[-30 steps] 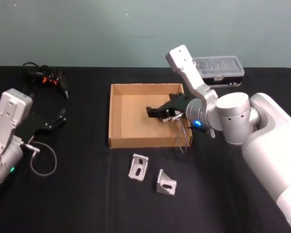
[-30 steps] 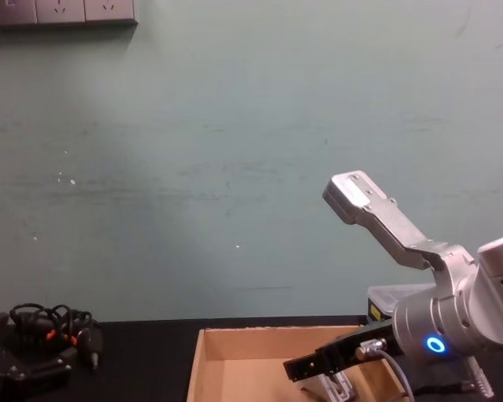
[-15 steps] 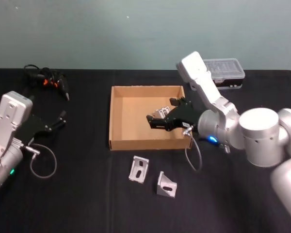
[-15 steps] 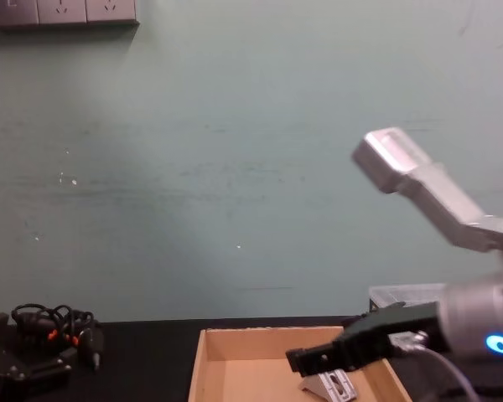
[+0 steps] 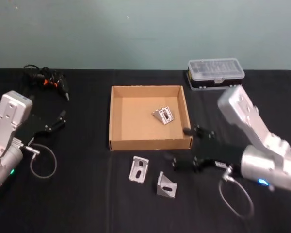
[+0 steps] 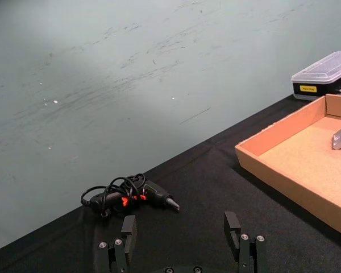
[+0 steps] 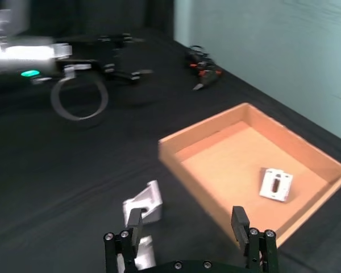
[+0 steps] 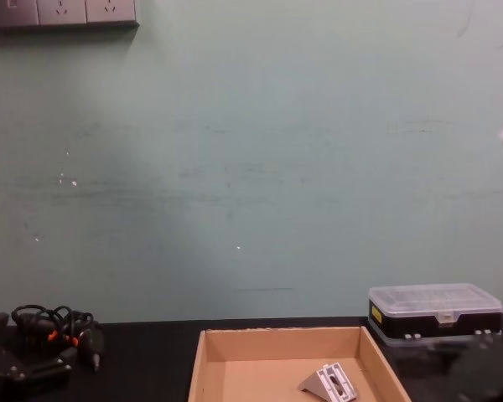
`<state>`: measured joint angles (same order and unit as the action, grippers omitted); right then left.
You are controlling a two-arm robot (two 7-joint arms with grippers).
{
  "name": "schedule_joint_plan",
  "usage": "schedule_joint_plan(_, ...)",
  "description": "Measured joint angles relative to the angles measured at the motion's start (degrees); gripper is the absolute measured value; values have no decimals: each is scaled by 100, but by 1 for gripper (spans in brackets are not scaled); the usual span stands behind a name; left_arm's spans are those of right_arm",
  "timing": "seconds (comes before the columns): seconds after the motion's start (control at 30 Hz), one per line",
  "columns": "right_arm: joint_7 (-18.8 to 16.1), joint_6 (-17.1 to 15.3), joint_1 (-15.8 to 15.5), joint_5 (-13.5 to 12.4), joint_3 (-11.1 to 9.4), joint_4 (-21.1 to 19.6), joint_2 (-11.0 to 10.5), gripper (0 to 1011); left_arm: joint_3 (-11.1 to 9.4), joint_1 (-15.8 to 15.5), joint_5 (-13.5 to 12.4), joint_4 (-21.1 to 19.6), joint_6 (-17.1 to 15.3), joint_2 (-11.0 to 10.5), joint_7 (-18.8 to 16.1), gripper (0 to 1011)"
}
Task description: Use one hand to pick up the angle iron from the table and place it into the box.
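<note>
Head view: angle iron (image 5: pixel 163 115), slotted face up, askew at 3 o'clock in box (image 5: pixel 150 143); right gripper (image 7: pixel 186 224) agape, empty, over black table (image 5: pixel 87 194); left gripper (image 6: pixel 180 230) parked, spread; teal wall (image 8: pixel 235 167).

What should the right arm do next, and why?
Probably bring the right gripper down onto the nearest angle iron and close on it. The gripper is open and empty beside it. A second angle iron also lies on the table in front of the box, and a third angle iron is already inside. The left gripper sits parked, open, at the left.
</note>
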<state>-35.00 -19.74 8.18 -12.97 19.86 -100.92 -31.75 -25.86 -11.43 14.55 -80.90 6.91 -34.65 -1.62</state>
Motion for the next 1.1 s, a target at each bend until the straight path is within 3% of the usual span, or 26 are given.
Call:
schedule_joint_plan(0.17,-313,468,-383,-215,-54,-184,-390,1000,0,0,0,0,0,0,0,1011)
schedule_joint_plan(0.37,-529,782,-585,-365,85,-109,-560,1000,0,0,0,0,0,0,0,1011)
schedule_joint_plan(0.6,-643,1006,-517,-290,438,191,-589,1000,0,0,0,0,0,0,0,1011)
schedule_joint_plan(1.1,-501,1242,-207,-180,811,674,-483,1000,0,0,0,0,0,0,0,1011)
